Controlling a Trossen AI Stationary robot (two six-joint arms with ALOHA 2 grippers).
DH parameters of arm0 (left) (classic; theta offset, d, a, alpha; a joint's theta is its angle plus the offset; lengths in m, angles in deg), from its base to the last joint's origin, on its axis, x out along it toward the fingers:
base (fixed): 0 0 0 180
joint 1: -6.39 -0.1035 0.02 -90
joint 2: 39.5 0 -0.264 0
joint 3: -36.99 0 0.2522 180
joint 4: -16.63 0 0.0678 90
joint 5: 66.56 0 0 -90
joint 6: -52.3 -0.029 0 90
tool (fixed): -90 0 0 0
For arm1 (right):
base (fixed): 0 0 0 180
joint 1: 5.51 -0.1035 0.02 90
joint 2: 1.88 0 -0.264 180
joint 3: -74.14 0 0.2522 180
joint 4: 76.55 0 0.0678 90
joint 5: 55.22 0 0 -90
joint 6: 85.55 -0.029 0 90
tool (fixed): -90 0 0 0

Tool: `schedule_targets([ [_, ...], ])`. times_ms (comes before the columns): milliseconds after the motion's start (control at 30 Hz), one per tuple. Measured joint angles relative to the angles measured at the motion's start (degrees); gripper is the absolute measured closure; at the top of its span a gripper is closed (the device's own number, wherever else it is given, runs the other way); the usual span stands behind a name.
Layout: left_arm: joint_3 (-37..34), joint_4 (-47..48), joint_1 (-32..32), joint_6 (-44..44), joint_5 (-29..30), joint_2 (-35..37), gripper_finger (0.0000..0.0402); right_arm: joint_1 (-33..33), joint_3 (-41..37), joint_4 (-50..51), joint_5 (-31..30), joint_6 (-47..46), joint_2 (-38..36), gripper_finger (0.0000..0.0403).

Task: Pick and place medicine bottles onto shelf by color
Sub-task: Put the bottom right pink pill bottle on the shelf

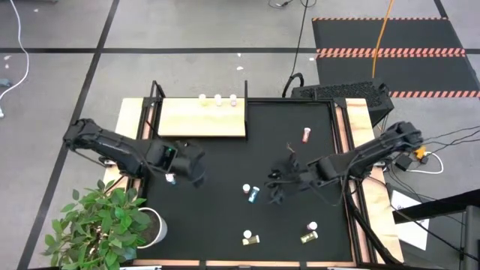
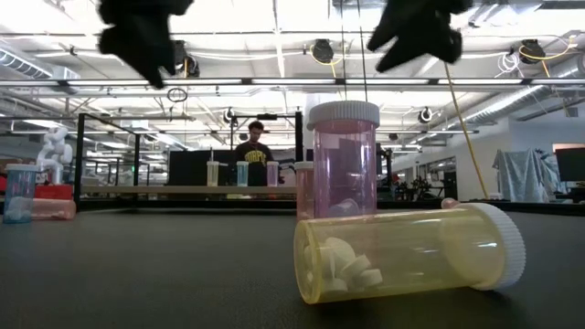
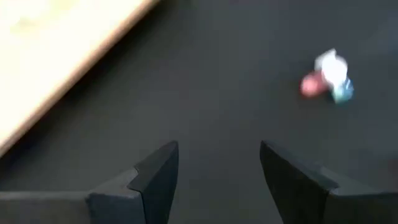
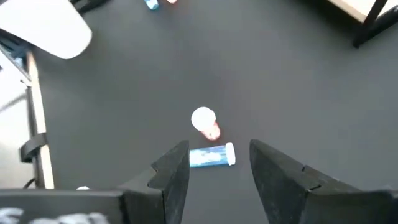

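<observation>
Yellow bottle (image 2: 407, 253) lies nearest, pink bottle (image 2: 344, 160) upright behind. Right gripper (image 4: 214, 168) hovers open, empty, over the blue bottle (image 4: 212, 156) mid-mat; left gripper (image 3: 214, 177) open near shelf (image 1: 201, 118). Step: reaching; next, descend and close.

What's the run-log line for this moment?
left claw: open, empty, over mat by shelf | right claw: open, empty, above lying blue bottle | shelf: three bottles standing
</observation>
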Motion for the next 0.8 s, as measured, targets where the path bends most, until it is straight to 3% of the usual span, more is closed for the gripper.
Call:
schedule_targets([
  [200,0.0,4.3,7.8,4.9,-0.3,0.0,0.0174,-1.1,9.7,3.2,-2.9,-3.2,4.5,0.0243],
  [367,0.0,3.3,14.0,7.1,4.9,-0.4,0.0174,-2.0,9.2,13.2,-5.9,-6.2,4.0,0.0243],
  [467,0.0,1.5,16.8,7.3,7.8,-1.0,0.0174,-1.4,7.0,18.4,-2.9,-14.3,3.9,0.0243],
  [567,0.0,0.0,18.8,8.5,8.6,-1.2,0.0174,-1.6,3.1,9.1,-0.1,-11.6,4.0,0.0243],
  [700,-0.1,-1.5,21.3,10.2,12.2,-1.4,0.0174,-2.3,-4.5,-12.6,0.7,-4.2,4.8,0.0243],
  [800,-0.1,-1.9,21.7,11.3,12.6,-1.9,0.0174,-1.4,-9.6,-17.9,3.9,-8.5,5.2,0.0243],
])
